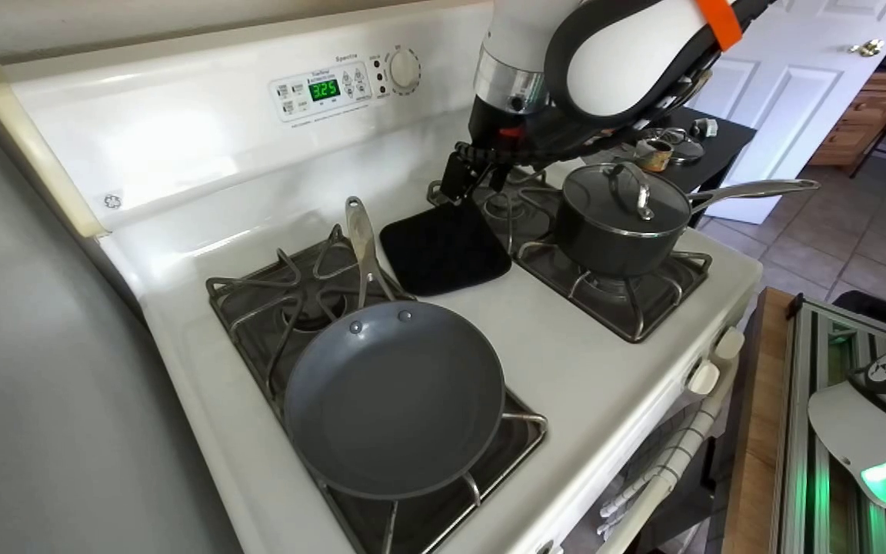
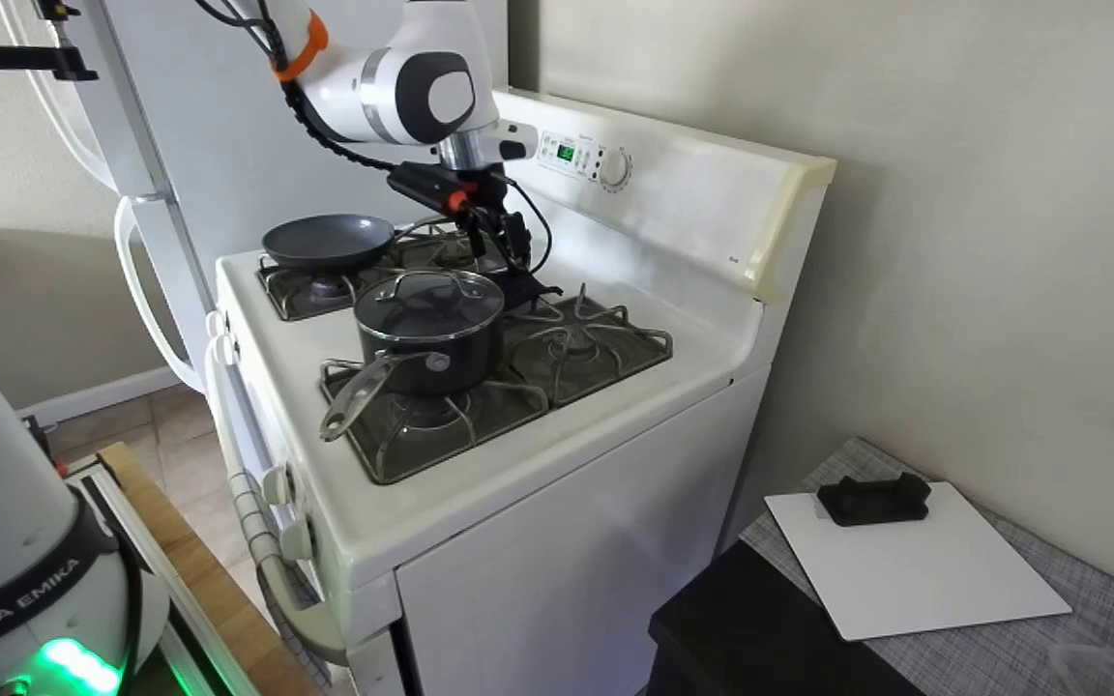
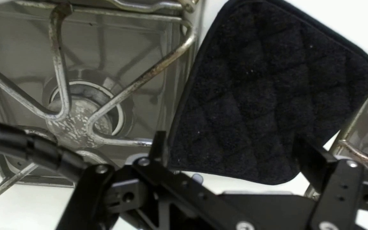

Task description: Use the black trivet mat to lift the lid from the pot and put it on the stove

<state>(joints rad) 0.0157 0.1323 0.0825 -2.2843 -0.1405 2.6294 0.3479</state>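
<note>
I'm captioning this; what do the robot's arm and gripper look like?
The Panda arm is white with dark joint covers, a silver collar, an orange band and black ribbed cabling; its base shows "ANKA EMIKA". The Robotiq gripper is black, with silvery screws.

Lid (image 1: 617, 203) on pot (image 1: 612, 250); mat (image 1: 447, 250) between grates (image 3: 145, 76), perhaps touching one.

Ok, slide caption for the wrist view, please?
Open gripper at the edge of the quilted black trivet mat, between two burner grates.
</note>
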